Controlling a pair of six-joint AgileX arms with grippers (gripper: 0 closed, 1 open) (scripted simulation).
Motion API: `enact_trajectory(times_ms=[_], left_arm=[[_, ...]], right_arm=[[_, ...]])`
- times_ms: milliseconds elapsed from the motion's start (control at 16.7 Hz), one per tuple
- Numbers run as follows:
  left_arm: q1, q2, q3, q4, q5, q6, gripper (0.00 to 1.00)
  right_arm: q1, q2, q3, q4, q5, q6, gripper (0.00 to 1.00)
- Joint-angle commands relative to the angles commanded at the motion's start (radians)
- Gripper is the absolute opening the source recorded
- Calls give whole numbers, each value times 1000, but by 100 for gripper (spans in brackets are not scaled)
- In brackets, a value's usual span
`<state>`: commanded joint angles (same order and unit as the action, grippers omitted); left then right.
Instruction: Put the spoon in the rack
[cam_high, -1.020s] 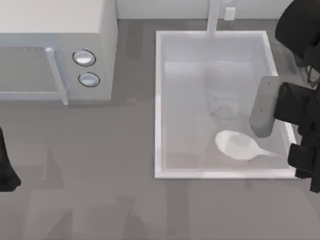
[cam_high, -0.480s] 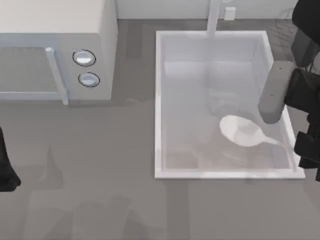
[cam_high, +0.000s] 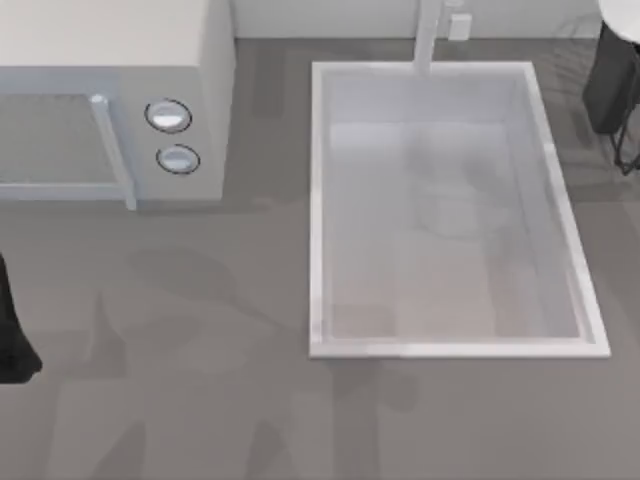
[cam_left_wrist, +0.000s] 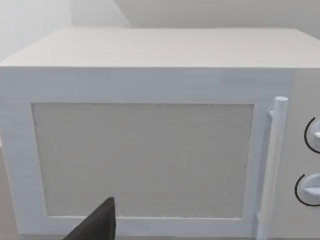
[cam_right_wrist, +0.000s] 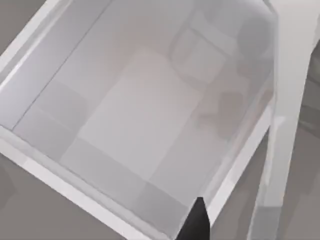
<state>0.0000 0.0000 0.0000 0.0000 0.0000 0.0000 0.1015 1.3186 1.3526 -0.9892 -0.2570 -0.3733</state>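
Observation:
The rack (cam_high: 612, 85) stands at the top view's right edge, beyond the sink: a dark upright panel with thin black wires below it. Above it, a white rounded shape (cam_high: 622, 12) fills the top right corner. I cannot tell whether that shape is the spoon. A dark part of my right gripper (cam_right_wrist: 197, 222) hangs high to the right of the white sink basin (cam_right_wrist: 75, 165), with no spoon visible beside it. My left arm (cam_high: 10, 335) is parked at the left edge, and a dark part of my left gripper (cam_left_wrist: 95, 225) faces the microwave door.
A white microwave (cam_high: 110, 90) with two round knobs stands at the back left. The white sink (cam_high: 318, 200) lies right of centre, its basin bare, with a white faucet post (cam_high: 428, 30) at its far rim. Grey countertop runs along the front.
My right arm carried the spoon up and to the right, out of the sink basin and out of the top view. The rack behind it is now uncovered. The left arm has not moved.

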Motion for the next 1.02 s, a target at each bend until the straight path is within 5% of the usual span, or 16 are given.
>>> enact_trajectory(times_ms=[540, 1020], left_arm=[[0, 0, 0, 0, 0, 0, 100], [0, 0, 0, 0, 0, 0, 100]], right_arm=[[-636, -268, -175, 740, -303, 324, 0], [-731, -326, -202, 840, -358, 390, 0]])
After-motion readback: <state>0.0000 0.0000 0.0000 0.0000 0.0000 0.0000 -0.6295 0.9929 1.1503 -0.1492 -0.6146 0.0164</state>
